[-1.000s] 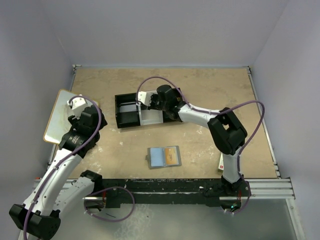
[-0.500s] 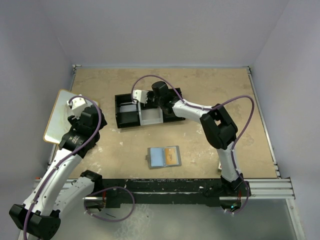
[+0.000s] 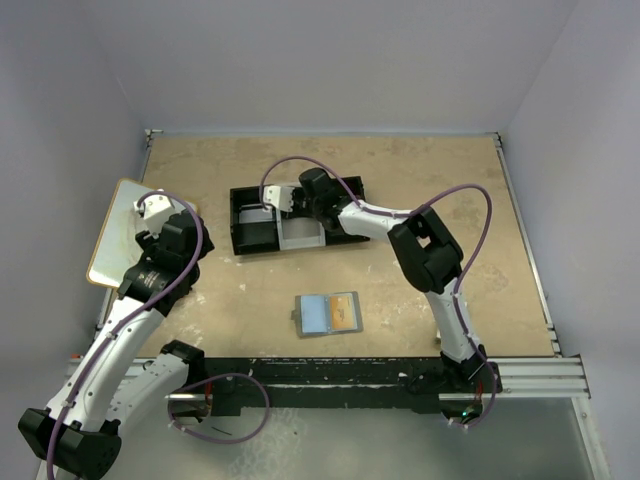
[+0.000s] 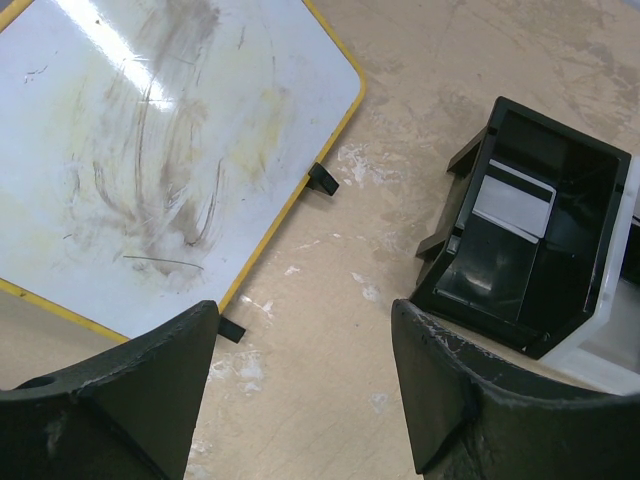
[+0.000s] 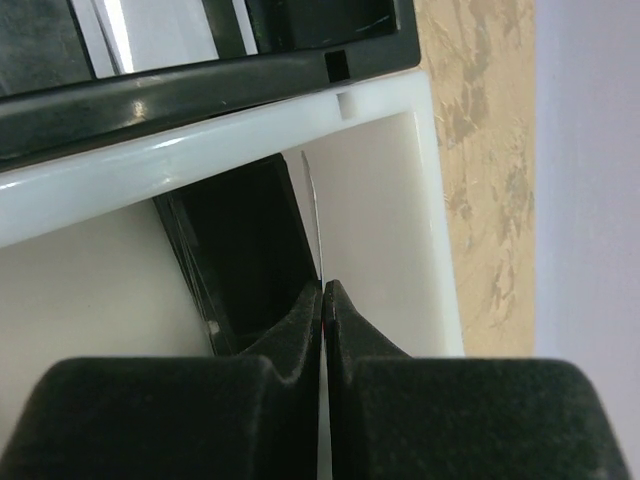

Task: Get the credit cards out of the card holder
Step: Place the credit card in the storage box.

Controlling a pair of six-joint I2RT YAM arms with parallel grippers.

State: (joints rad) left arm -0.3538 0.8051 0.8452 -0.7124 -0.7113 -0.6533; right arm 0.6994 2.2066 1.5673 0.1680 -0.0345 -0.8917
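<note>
The card holder [image 3: 328, 314] lies open and flat on the table near the front, with an orange credit card [image 3: 344, 312] in its right panel. My right gripper [image 3: 290, 200] reaches over the three-compartment tray [image 3: 252, 238]. In the right wrist view it [image 5: 322, 290] is shut on a thin credit card [image 5: 314, 215], seen edge-on above the tray's white compartment [image 5: 400, 230]. Another card [image 4: 512, 200] lies in the black left compartment. My left gripper [image 4: 305, 390] hangs open over bare table, far from the holder.
A yellow-edged whiteboard [image 4: 150, 150] lies at the left edge of the table [image 3: 420, 170], under my left arm. A small white-and-red box [image 3: 441, 325] sits at the front right, half hidden by the right arm.
The right gripper has moved left along the tray with the card, from the right part toward the middle compartment. The left arm has not moved.
</note>
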